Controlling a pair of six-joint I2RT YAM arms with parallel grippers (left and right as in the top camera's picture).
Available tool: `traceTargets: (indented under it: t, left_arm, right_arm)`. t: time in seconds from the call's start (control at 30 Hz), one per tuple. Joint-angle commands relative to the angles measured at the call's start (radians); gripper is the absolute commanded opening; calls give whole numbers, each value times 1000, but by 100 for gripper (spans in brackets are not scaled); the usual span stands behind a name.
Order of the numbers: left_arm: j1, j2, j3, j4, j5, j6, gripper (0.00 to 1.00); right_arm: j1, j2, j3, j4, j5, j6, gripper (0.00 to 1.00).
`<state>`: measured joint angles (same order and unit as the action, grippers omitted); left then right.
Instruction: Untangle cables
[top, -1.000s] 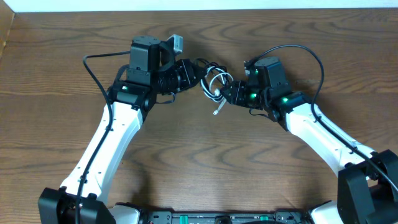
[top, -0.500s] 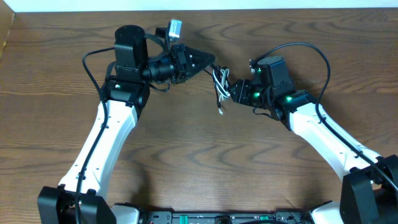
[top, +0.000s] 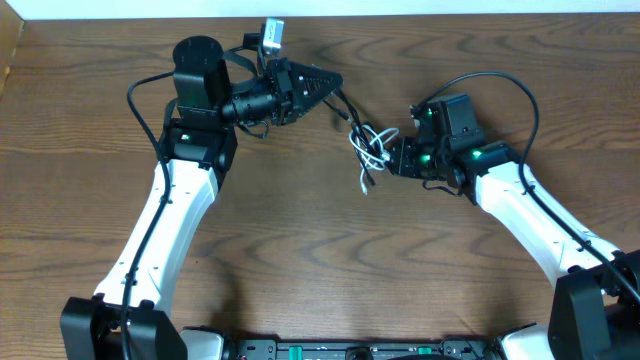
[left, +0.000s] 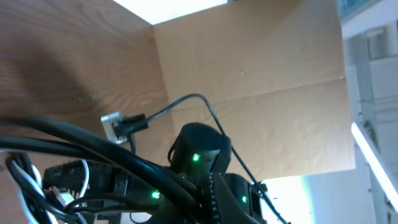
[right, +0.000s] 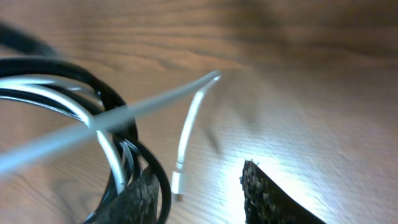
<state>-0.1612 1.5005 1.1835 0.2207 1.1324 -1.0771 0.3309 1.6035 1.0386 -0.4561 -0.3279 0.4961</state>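
Note:
The cables are tangled in a small bundle (top: 368, 143) of white and black loops just left of my right gripper (top: 392, 157). A white plug end (top: 364, 183) hangs down from the bundle. My left gripper (top: 335, 82) points right, shut on a black cable strand (top: 345, 105) that runs down to the bundle. In the right wrist view, black (right: 118, 102) and white (right: 186, 134) loops hang over one finger (right: 140, 199). The jaws stand apart with the white plug end between them. The left wrist view shows dark strands (left: 93, 158) and a white cable (left: 18, 186).
The wooden table (top: 300, 250) ends at a pale strip along the back (top: 450, 8). A cardboard wall (left: 249, 74) stands behind the right arm (left: 199, 149) in the left wrist view. Thick black arm wires (top: 500, 85) arch over the right wrist.
My left gripper has swung up, drawing the black strand out of the bundle. The right gripper and the bundle have shifted right and slightly down.

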Motion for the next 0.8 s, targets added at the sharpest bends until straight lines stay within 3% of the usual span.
traceTargets:
  t: [0.0, 0.4, 0.53, 0.7, 0.77]
  left_arm:
    - [37, -11, 22, 82, -27, -85, 7]
    - [65, -11, 22, 348, -27, -298, 7]
    - [80, -11, 23, 399, -27, -316, 7]
    - [112, -11, 23, 325, -22, -193, 7]
    - [106, -11, 23, 114, -27, -23, 7]
  right_arm:
    - [-32, 9, -8, -68, 95, -45, 38]
    - [-143, 9, -8, -209, 188, -49, 38]
    - [-179, 9, -9, -213, 175, -102, 40]
    - [-180, 9, -9, -214, 82, -235, 45]
    - [-179, 9, -9, -218, 58, -239, 45]
